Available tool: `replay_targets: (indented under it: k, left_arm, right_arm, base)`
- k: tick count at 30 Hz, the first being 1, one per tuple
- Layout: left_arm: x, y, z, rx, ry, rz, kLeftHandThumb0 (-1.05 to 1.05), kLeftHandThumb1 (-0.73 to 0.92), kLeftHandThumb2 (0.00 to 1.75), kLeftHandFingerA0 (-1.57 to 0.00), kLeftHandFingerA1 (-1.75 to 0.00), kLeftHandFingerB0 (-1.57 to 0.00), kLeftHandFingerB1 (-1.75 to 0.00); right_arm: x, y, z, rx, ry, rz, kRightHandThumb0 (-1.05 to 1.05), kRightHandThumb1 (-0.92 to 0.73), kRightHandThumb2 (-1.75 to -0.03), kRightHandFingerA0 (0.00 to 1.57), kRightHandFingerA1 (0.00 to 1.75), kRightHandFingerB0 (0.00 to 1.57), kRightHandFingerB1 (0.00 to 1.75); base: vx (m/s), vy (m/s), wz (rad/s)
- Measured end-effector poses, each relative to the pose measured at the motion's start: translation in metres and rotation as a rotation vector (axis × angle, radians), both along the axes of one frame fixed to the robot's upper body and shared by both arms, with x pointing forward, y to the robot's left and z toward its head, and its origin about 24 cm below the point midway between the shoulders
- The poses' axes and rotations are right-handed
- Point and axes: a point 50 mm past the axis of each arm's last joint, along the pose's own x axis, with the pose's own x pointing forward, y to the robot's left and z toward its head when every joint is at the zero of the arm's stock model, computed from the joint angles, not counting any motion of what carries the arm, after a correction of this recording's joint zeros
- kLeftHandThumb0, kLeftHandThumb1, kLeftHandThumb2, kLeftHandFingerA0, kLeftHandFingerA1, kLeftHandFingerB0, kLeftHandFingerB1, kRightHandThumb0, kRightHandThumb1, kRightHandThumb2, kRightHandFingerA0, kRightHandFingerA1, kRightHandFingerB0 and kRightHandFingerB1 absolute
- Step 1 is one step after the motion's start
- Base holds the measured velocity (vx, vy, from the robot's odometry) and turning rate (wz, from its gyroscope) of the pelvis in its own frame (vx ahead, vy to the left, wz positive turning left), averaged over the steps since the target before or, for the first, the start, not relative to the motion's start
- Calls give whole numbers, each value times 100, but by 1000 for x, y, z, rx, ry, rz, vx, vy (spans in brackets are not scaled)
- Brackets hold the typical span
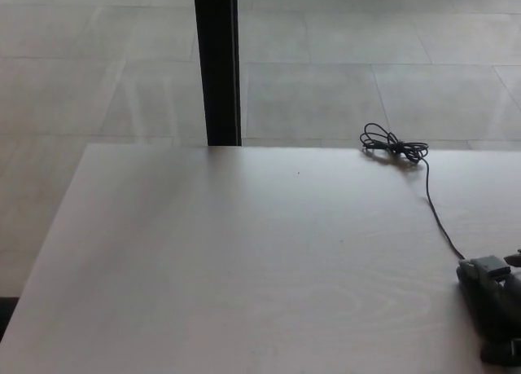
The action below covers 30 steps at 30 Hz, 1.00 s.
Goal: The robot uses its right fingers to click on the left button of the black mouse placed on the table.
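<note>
The mouse's thin black cable [435, 215] runs from a coiled bundle [393, 144] near the table's far edge down to a dark shape at the lower right border. That shape looks like the black mouse [476, 288] with my right hand [503, 325] lying on or just behind it. The two dark forms merge, and the frame edge cuts them off. A lighter grey block [488, 266] sits at the front of the shape, where the cable ends. I cannot make out the mouse buttons. My left hand is nowhere in the picture.
The pale wood-grain table [244, 268] fills most of the view, and its far edge lies across the middle of the picture. Behind it a black vertical post [216, 64] rises from a grey tiled floor [366, 72].
</note>
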Motion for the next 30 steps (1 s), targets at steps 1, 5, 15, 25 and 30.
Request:
replay_targets:
  k: [1, 5, 15, 25, 30]
  left_arm:
    - [-1, 0, 0, 0, 2, 1, -98, 81, 91, -71, -69, -47, -51]
    - [-3, 0, 0, 0, 8, 4, -91, 92, 80, -68, -65, -46, -47]
    - [-11, 1, -1, -3, 13, 19, -94, 92, 80, -60, -64, -46, -49]
    - [-13, 0, -1, -7, 8, 17, -96, 92, 75, -67, -64, -50, -48]
    - [-14, 0, -2, -9, 10, 13, -97, 92, 78, -69, -65, -51, -49]
  right_arm:
    - [2, 1, 3, -3, 0, 2, -88, -91, -69, 9, 34, 28, 32]
    - [11, 1, 13, -6, -8, -1, -91, -73, -111, 3, 36, 27, 49]
    - [37, -20, 102, 152, -320, -103, -90, -68, -108, 5, 48, 19, 47]
    - [23, -26, 110, 255, -346, -130, -97, -75, -114, 2, 37, 3, 23]
    - [18, -28, 114, 287, -340, -146, -95, -72, -115, 0, 38, 1, 26]
  base:
    - [0, 0, 0]
    - [0, 0, 0]
    - [4, 0, 2]
    - [0, 0, 0]
    - [0, 0, 0]
